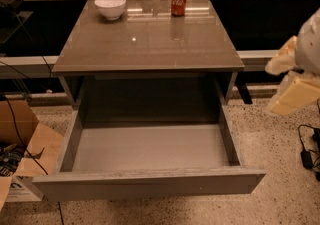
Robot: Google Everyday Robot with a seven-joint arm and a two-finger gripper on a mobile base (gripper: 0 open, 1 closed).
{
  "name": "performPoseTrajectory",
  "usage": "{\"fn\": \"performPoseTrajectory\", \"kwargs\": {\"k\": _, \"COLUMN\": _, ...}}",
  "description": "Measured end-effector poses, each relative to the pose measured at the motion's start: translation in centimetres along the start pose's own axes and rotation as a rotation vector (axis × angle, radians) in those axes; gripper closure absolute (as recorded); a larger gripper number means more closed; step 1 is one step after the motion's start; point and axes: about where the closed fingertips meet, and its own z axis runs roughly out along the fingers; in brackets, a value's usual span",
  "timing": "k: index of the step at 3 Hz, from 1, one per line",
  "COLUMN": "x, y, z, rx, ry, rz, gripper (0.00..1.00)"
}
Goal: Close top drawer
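Nearest the viewer, the top drawer (150, 150) stands pulled far out of its cabinet toward the camera. Its flat grey wood-grain front panel runs across the lower part of the view, and its pale grey inner floor lies bare to view between the two grey side walls. The back of the drawer sits in shadow under the bench (150, 44) top. To the left of the drawer, on the speckled floor (280, 191), an open cardboard box (27, 141) sits with its flaps spread; dark items lie inside it, too unclear to name. A thin black cable (15, 119) trails across the box. To the right of the drawer, more black cables (307, 155) lie on the floor. Above them, at the right edge of the view, the gripper (295, 86) hangs in the air as a pale cream-coloured shape, cut off by the edge. It is well apart from the drawer and touches neither it nor the bench; the jaws are partly open, though whether they are moving cannot be told. Farther back, the glossy brown bench top carries a white bowl (110, 6) at its far left corner, contents not visible, and an upright red Coca-Cola can (179, 0) near the far middle, the two apart from each other.
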Motion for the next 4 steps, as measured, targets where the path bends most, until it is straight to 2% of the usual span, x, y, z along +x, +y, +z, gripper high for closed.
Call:
{"fn": "performPoseTrajectory", "kwargs": {"k": 1, "x": 2.8, "y": 2.3, "z": 3.5, "rx": -0.044, "ry": -0.005, "rz": 0.035, "gripper": 0.63}}
{"fn": "performPoseTrajectory", "kwargs": {"k": 2, "x": 5.9, "y": 4.2, "z": 7.4, "rx": -0.153, "ry": 0.015, "rz": 0.105, "gripper": 0.86}}
{"fn": "performPoseTrajectory", "kwargs": {"k": 3, "x": 6.4, "y": 4.5, "z": 8.2, "rx": -0.176, "ry": 0.019, "rz": 0.116, "gripper": 1.00}}
{"fn": "performPoseTrajectory", "kwargs": {"k": 4, "x": 6.9, "y": 5.5, "z": 9.1, "rx": -0.199, "ry": 0.044, "rz": 0.112, "gripper": 1.00}}
